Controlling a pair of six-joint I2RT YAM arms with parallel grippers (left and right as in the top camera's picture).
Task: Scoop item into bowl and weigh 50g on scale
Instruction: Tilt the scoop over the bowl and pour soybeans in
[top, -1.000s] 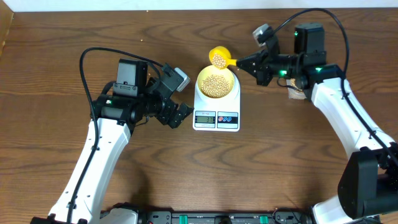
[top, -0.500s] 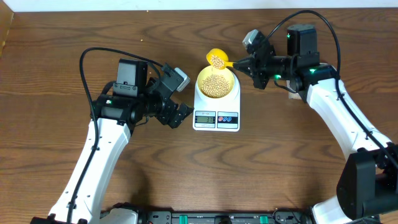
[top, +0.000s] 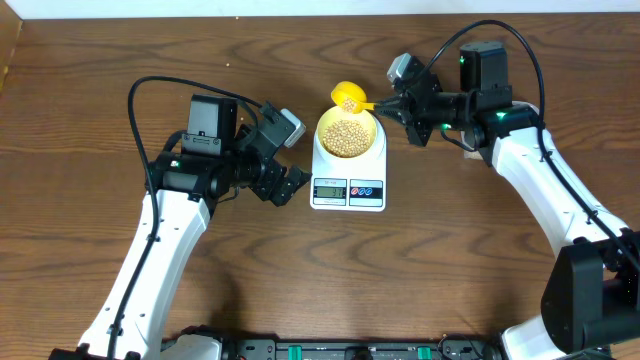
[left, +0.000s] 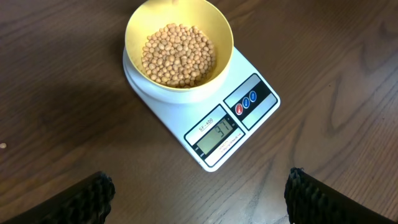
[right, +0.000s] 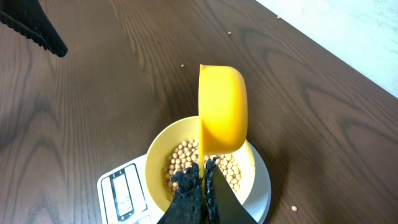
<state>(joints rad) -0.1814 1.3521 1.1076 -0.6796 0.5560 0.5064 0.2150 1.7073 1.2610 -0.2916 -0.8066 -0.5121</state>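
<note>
The pale-yellow bowl (top: 366, 126) stands on the white scale (top: 348, 190), partly filled with tan beans (top: 348, 137). My right gripper (top: 382, 104) is shut on the handle of a yellow scoop (top: 348, 96), which is tipped on its side over the bowl's far rim with some beans in it. The right wrist view shows the scoop (right: 222, 112) above the bowl (right: 158, 155), and the gripper (right: 203, 171) clamped on the thin handle. My left gripper (top: 290, 183) hovers open just left of the scale. Its view takes in the bowl (left: 138, 25), the beans (left: 178, 53) and the lit display (left: 216, 135).
Stray beans (right: 182, 65) lie on the dark wooden table beyond the scale, and one more (right: 294, 208) to its right. A white surface (top: 300, 8) runs along the table's far edge. A black cable (top: 150, 95) loops over the left arm.
My right gripper has shifted left and rolled, tipping the scoop further over the bowl's far rim. Fewer beans show in the scoop. The left arm has not moved.
</note>
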